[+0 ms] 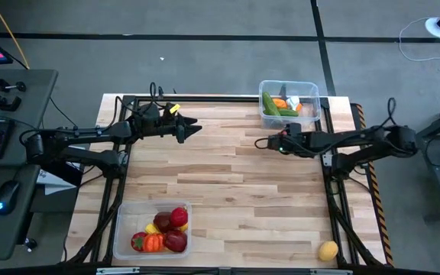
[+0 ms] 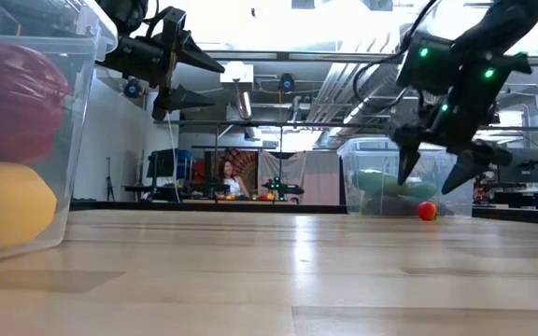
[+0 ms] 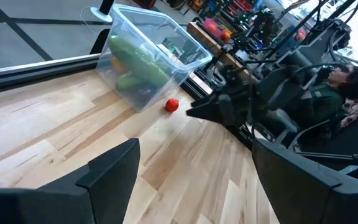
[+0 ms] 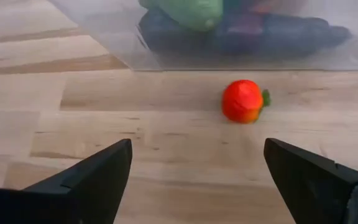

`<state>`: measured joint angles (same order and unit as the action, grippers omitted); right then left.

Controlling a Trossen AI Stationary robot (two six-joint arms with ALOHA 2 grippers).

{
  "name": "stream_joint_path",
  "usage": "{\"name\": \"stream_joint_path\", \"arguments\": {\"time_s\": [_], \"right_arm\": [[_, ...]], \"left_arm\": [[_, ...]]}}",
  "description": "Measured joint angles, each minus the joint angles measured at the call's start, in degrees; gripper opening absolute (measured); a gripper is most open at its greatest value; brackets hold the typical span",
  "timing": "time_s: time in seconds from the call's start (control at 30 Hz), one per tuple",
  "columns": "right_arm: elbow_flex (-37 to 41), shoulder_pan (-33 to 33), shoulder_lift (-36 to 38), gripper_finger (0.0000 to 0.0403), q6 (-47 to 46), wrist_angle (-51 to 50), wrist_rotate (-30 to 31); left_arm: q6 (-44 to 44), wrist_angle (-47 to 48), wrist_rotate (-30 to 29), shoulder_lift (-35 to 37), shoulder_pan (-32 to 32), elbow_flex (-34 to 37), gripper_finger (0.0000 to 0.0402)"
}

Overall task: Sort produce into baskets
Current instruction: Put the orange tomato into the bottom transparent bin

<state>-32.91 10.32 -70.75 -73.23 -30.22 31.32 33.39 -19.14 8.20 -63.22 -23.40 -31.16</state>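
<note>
While the right gripper [image 2: 442, 168] hangs with jaws wide, a small red piece [image 4: 243, 101] lies loose on the table just outside the tub [image 1: 308, 88] at one o'clock. Being round, it may roll away if nudged. Left gripper [image 1: 192, 128] waits open.

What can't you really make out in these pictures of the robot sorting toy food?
- Small red piece: tomato or some other fruit cannot be told; in the high view the right gripper hides it.
- Far basket: its frosted wall blurs the green pieces in the right wrist view.
- Near basket: cut off by the low view's edge.
- Yellow piece: too small to tell lemon or not.
- Left gripper: hangs open, nothing hidden.
</note>
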Motion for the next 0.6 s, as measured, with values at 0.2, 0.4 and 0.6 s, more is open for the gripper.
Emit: {"name": "stream_joint_path", "arguments": {"time_s": [0.2, 0.4, 0.6], "right_arm": [[0.0, 2.2, -6.8, 0.036, -1.8, 0.8, 1.3], [0.0, 3.9, -12.5, 0.036, -1.8, 2.6, 4.2], [0.0, 5.6, -16.4, 0.036, -1.8, 5.7, 9.1]], "left_arm": [[0.5, 0.0, 0.0, 0.0, 0.0, 0.0, 0.0301], [0.8, 0.0, 0.0, 0.0, 0.0, 0.0, 0.03], [0.9, 0.0, 0.0, 0.0, 0.0, 0.0, 0.0301]]}}
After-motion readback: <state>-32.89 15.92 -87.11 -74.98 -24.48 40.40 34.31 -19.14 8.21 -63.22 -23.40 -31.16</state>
